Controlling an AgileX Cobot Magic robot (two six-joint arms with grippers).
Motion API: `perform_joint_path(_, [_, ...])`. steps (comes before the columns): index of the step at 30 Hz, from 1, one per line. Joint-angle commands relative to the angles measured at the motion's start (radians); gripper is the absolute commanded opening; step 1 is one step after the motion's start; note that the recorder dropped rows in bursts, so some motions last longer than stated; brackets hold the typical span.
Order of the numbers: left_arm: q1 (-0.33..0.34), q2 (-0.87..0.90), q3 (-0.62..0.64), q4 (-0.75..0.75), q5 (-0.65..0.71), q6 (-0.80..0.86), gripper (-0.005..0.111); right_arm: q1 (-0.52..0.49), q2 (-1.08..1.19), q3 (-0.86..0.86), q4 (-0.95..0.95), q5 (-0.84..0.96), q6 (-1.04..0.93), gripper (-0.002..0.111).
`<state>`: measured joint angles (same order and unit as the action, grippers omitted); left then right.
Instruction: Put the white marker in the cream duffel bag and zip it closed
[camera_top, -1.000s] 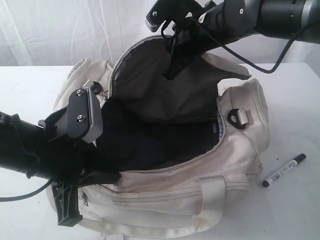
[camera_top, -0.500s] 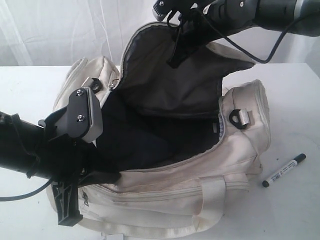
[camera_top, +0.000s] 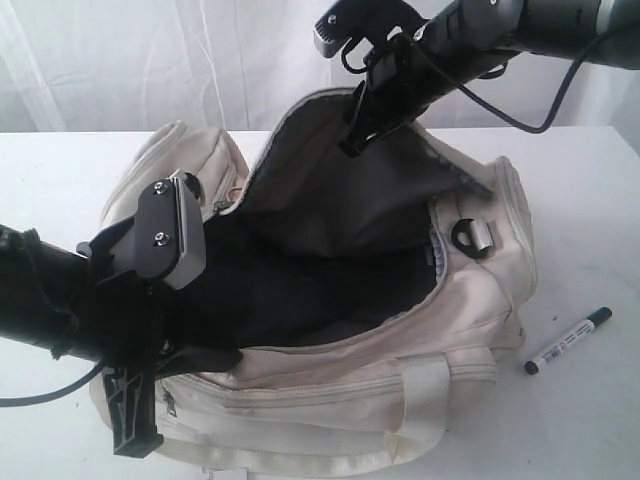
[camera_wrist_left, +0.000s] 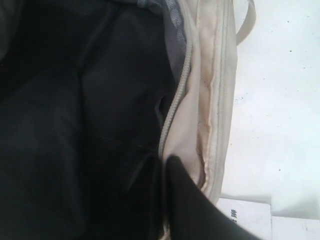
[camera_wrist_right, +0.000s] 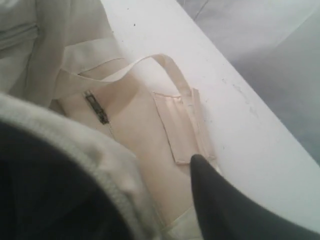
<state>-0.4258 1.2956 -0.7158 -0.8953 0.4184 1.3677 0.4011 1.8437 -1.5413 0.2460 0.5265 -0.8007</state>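
Marker placement comes first for you: it lies flat on the white tabletop, just off the right end of the bag in the exterior view and well apart from both arms. It is a slim white barrel with small dark print, a dark cap at its far end and a dark tip at its near end. The bag is large, soft and cream, its top unzipped and gaping over a dark lining, with a fabric handle on the near side and a black ring at the right end. Your left fingers are closed on the near rim beside the grey zipper. Your right fingers sit at the top of the raised flap; you cannot tell whether they grip it.
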Motion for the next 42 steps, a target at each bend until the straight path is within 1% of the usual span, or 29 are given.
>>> perform_joint_path(1, [-0.006, 0.000, 0.009, -0.017, 0.027, -0.004, 0.000, -0.006, -0.020, -0.007, 0.008, 0.059, 0.013, 0.054])
perform_joint_path(6, [-0.006, 0.000, 0.009, -0.017, 0.040, -0.004, 0.000, -0.006, -0.079, -0.007, 0.008, 0.125, 0.022, 0.053])
perform_joint_path(9, [-0.006, 0.000, 0.009, -0.017, 0.047, -0.004, 0.000, -0.020, -0.131, -0.005, 0.017, 0.146, 0.064, 0.053])
perform_joint_path(15, [-0.006, 0.000, 0.009, -0.017, 0.047, -0.004, 0.000, -0.058, -0.204, -0.003, 0.019, 0.296, 0.103, 0.053])
perform_joint_path(21, [-0.006, 0.000, 0.009, -0.017, 0.043, -0.004, 0.000, -0.096, -0.273, 0.061, 0.033, 0.340, 0.119, 0.053])
perform_joint_path(26, [-0.006, 0.000, 0.009, -0.017, 0.047, -0.004, 0.000, -0.151, -0.349, 0.164, 0.033, 0.340, 0.168, 0.053])
perform_joint_path(31, [-0.006, 0.000, 0.009, -0.017, 0.049, -0.004, 0.000, -0.246, -0.454, 0.273, 0.013, 0.275, 0.328, 0.049])
perform_joint_path(35, [-0.006, 0.000, 0.009, -0.017, 0.049, -0.004, 0.000, -0.328, -0.534, 0.395, -0.031, 0.197, 0.563, 0.048])
perform_joint_path(37, [-0.006, 0.000, 0.009, -0.017, 0.049, -0.004, 0.000, -0.362, -0.567, 0.466, -0.060, 0.162, 0.682, 0.048])
perform_joint_path(38, [-0.006, 0.000, 0.009, -0.017, 0.049, -0.004, 0.000, -0.385, -0.590, 0.531, -0.075, 0.145, 0.766, 0.048])
perform_joint_path(39, [-0.006, 0.000, 0.009, -0.017, 0.049, -0.004, 0.000, -0.390, -0.602, 0.559, -0.075, 0.135, 0.792, 0.048])
perform_joint_path(42, [-0.006, 0.000, 0.009, -0.017, 0.043, -0.004, 0.000, -0.401, -0.635, 0.719, -0.084, 0.077, 0.964, 0.048])
